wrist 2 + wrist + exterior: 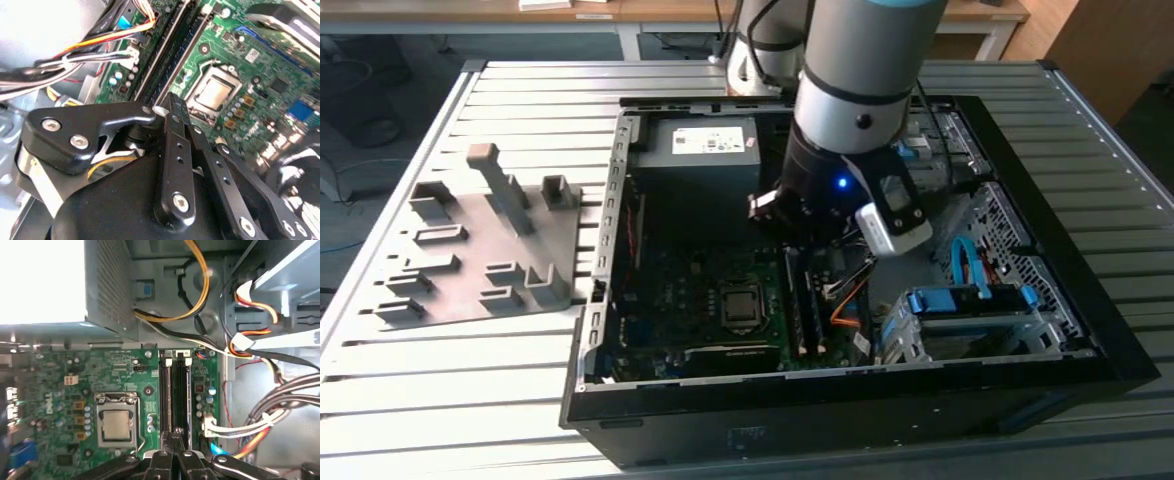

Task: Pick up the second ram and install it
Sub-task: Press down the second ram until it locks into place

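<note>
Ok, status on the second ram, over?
Gripper shut, tips down at the motherboard's ram slots. Second ram looks slotted under the tips, seating unclear. Cable bundle beside the slots, not across them.

Uneven daylight ext view, wrist views w/ blown-out glare, soft foreground

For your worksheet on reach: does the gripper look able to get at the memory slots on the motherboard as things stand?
Probably yes: the gripper hangs right over the memory slots, with the case open on top and the cables lying off to one side.
</note>
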Motion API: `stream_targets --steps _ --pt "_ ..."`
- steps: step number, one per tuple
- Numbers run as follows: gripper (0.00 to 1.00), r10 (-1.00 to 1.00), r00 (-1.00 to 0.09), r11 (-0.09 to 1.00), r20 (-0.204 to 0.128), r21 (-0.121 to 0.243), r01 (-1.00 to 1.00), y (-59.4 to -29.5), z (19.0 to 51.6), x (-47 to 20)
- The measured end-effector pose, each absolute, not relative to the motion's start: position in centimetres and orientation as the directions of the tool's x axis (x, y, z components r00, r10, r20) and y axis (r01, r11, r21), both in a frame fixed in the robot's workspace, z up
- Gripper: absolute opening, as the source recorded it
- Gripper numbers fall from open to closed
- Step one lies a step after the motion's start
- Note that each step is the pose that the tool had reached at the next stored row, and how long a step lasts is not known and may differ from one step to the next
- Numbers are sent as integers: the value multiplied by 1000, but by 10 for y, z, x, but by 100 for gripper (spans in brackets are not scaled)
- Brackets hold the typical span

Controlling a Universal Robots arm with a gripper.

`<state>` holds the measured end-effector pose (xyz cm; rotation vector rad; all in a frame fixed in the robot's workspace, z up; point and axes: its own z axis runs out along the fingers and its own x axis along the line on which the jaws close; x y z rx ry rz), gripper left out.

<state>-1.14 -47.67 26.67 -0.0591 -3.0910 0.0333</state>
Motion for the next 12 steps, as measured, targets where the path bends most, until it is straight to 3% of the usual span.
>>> stream_targets --steps 4,12 --pt "10 39 -998 999 50 -23 38 -477 283 -11" --pt "10 39 -998 999 50 -22 38 -477 284 -11"
